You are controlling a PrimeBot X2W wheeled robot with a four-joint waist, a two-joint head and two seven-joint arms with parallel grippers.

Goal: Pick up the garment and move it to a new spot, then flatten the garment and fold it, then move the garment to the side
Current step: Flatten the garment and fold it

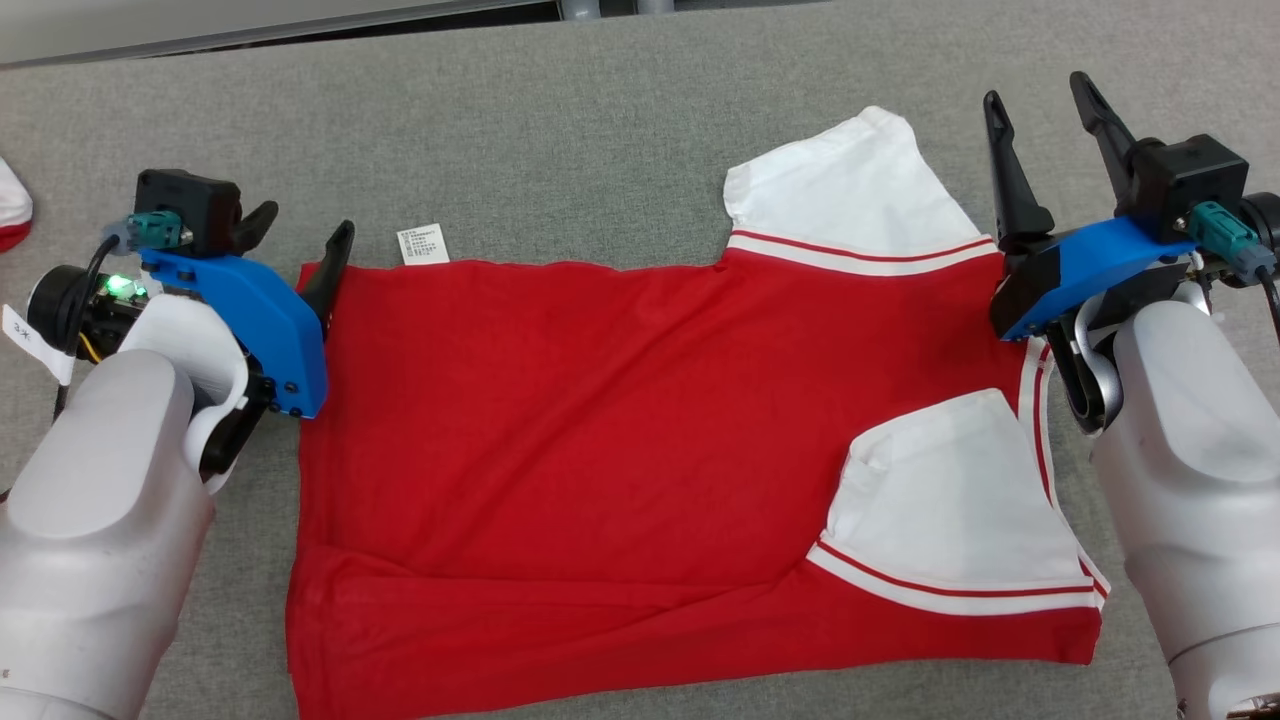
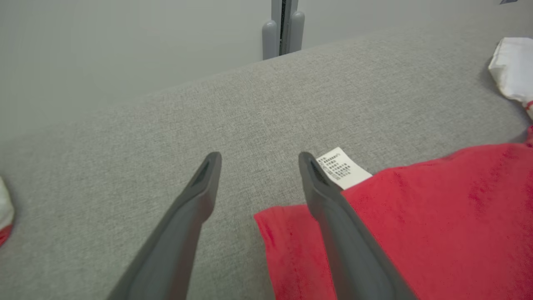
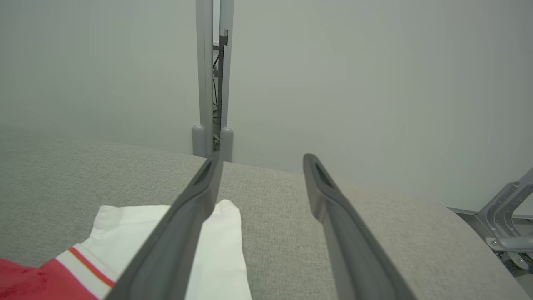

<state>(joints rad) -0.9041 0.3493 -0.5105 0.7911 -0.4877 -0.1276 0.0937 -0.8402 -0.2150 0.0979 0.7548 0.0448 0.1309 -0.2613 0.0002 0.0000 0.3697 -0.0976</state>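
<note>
Garment (image 1: 600,450), red with white sleeves (image 1: 850,185), lies spread flat on the grey table (image 1: 600,150), one sleeve folded onto its body. The left claw (image 1: 305,225) sits at its left edge by the white label (image 1: 423,244), wide open and empty; the right claw (image 1: 1035,92) beside the upper sleeve, likewise spread, holds nothing

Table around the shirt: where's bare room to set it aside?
Bare: the far strip of table beyond the shirt, between label and far sleeve; and far left, between left gripper and the edge cloth. Also bare: the right, beside the right gripper.
</note>
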